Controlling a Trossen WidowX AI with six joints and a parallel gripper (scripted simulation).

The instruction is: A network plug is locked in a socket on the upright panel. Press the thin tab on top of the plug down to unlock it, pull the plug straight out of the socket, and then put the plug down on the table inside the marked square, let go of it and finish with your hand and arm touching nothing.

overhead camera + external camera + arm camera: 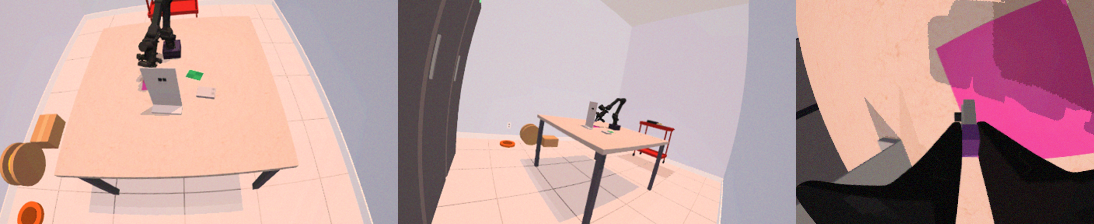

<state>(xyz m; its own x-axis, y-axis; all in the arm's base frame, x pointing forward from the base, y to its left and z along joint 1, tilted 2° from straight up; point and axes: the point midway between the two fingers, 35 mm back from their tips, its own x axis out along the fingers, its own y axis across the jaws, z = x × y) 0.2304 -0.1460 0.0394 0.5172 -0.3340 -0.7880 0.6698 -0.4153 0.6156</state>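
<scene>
My gripper (149,63) (598,119) (968,129) is shut on the plug (970,145), which has a purple body and a grey end pointing away from the fingers in the wrist view. The plug is out of the socket and held above the table, beside the magenta square (144,85) (596,126) (1061,140) as seen in the wrist view. The gripper's shadow falls over part of the square. The upright grey panel (167,93) (591,115) (871,169) stands close by, and hides part of the square in the top view. The plug is too small to make out in the top and exterior views.
A green patch (194,75) and a flat pale box (206,92) lie on the table (175,144) (631,140) to the panel's right in the top view. The arm's dark base (172,51) (614,127) is behind them. A red cart (656,126) stands beyond the table.
</scene>
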